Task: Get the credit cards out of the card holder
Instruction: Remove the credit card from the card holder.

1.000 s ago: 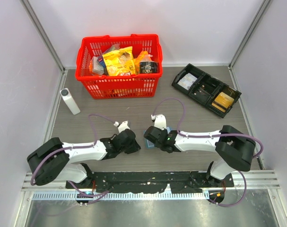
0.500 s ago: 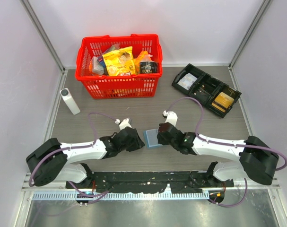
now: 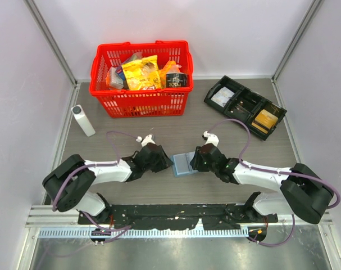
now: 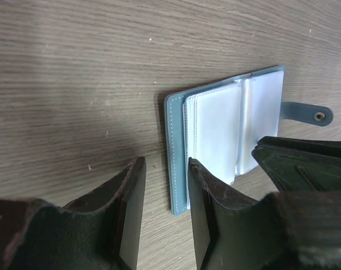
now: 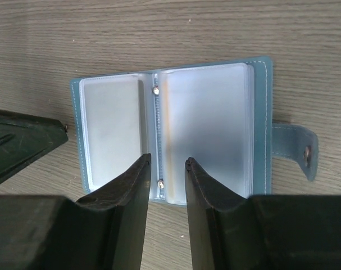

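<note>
Holder (image 5: 204, 124) open flat on bench (image 5: 159, 28), frosted sleeves up, snap tab out to side; probably spread so pockets face both claws. Right claw (image 5: 166, 163): narrow gap, empty, poised over spine, fingers straddling it. Left claw (image 4: 166, 167): narrow gap, empty, low by opposite side, one finger over holder's outer edge, other over bare bench; contact unclear, probably there to pin cover. Cards not discernible inside sleeves.
</note>
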